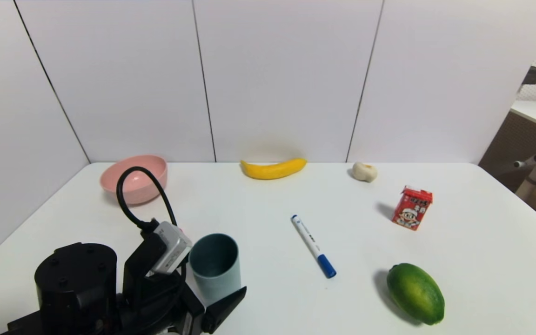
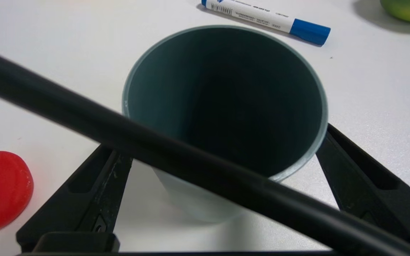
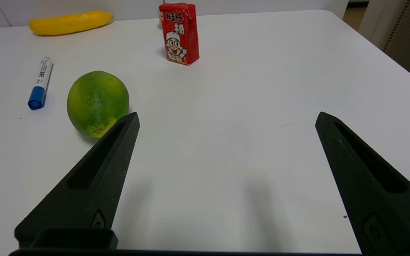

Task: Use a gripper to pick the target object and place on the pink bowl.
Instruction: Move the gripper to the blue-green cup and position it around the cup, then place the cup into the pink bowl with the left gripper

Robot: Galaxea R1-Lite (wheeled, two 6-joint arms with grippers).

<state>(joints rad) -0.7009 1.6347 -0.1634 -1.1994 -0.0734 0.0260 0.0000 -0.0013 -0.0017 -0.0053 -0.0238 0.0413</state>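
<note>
The target object, a pale blue-grey tumbler [image 1: 215, 265] with a dark teal inside [image 2: 226, 103], stands upright on the white table near its front left. My left gripper [image 1: 217, 284] is open and straddles the tumbler low down, one black finger [image 2: 94, 192] on each side. A strip of table shows between that finger and the tumbler's wall. The other finger [image 2: 354, 170] lies close to the tumbler's side. A black cable crosses the left wrist view. The pink bowl [image 1: 110, 185] sits at the back left, near the wall. My right gripper [image 3: 227, 117] is open over bare table.
A red rounded object [image 2: 2, 188] lies just beside the left gripper. Also on the table are a blue-capped marker [image 1: 313, 245], a green fruit [image 1: 415, 293], a red drink carton [image 1: 412, 207], a yellow banana [image 1: 273, 168] and a pale garlic bulb [image 1: 365, 171].
</note>
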